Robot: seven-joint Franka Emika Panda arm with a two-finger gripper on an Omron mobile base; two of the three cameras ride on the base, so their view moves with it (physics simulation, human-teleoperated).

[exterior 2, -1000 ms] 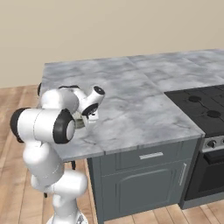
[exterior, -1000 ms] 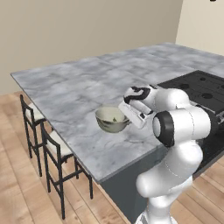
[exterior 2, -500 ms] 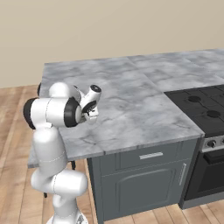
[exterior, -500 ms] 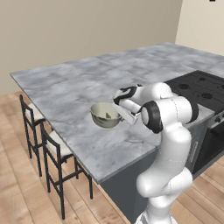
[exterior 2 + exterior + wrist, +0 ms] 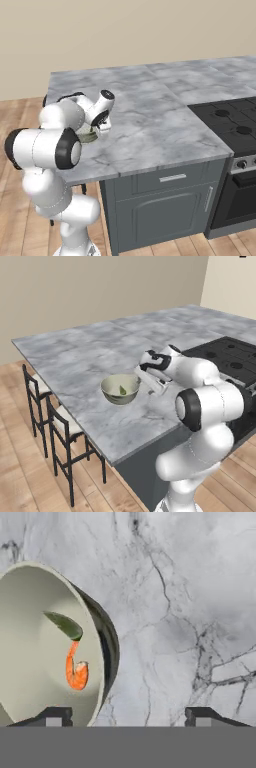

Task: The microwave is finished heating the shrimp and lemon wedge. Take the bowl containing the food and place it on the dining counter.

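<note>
The round pale greenish-white bowl [image 5: 120,388] sits upright on the large grey-white veined marble dining counter [image 5: 90,356], near the counter's edge above the two dark stools [image 5: 50,416]. Inside the bowl, seen in the hand view, a small curled orange-pink shrimp [image 5: 76,671] lies at about 6 o'clock from a green leaf-like lemon wedge [image 5: 65,625], the two touching.

The white arm's two-finger gripper [image 5: 149,381] is just beside the bowl at its 3 o'clock in the left base view. Its jaws are spread wide and hold nothing; in the hand view one fingertip [image 5: 55,716] is at the bowl's rim, the other [image 5: 199,716] over bare marble. A black cooktop [image 5: 227,356] lies at the counter's far right.
</note>
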